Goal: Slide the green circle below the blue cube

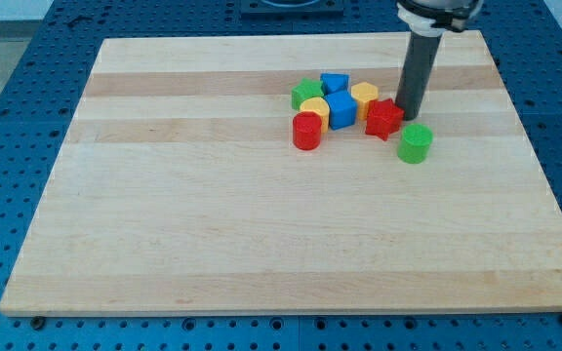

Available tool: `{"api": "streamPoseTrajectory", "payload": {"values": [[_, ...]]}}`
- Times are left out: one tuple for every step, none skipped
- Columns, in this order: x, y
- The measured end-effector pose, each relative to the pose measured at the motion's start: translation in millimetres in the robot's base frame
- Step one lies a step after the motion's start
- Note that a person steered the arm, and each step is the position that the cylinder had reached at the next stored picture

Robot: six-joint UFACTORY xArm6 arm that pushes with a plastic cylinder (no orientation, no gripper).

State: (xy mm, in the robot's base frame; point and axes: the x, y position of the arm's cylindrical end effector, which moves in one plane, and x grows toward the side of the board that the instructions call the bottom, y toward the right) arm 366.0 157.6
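Our arm comes down from the view's top right as a straight, smooth dark rod under a pale collar, standing nearly upright over the board. My tip [410, 119] rests on the wood just to the view's right of the red star-shaped block [383, 118] and just above the green circle, a short matte plastic cylinder [415, 142]; whether it touches either we cannot tell. We carry no jaws at all, so nothing here opens, closes or grips; the rod's bare end is all we have.

The green cylinder stands upright, apart from the cluster, at its lower right. The blue cube of matte plastic [341, 109] sits in the cluster's middle, to the view's left of the green cylinder and slightly higher, with the red star between them.

Around the cube we see a second blue block with an angular top [335, 83] above it, a green block of uneven outline [306, 94] to the upper left, a yellow block [314, 105] at its left, another yellow block [365, 95] at its upper right, and a red cylinder [306, 130] at the lower left.

All stand on a pale wooden board [213, 224] with lengthwise grain, laid on a blue perforated table [27, 107].
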Motion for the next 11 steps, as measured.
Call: {"api": "streamPoseTrajectory", "payload": {"values": [[1.5,50.0],[26.8,74.2],[50.1,58.2],[62.2,30.8],[72.6,9.7],[76.2,-15.9],[76.2,-36.6],[75.9,-52.1],[75.9,-65.0],[72.7,-79.1],[69.0,-93.4]]}}
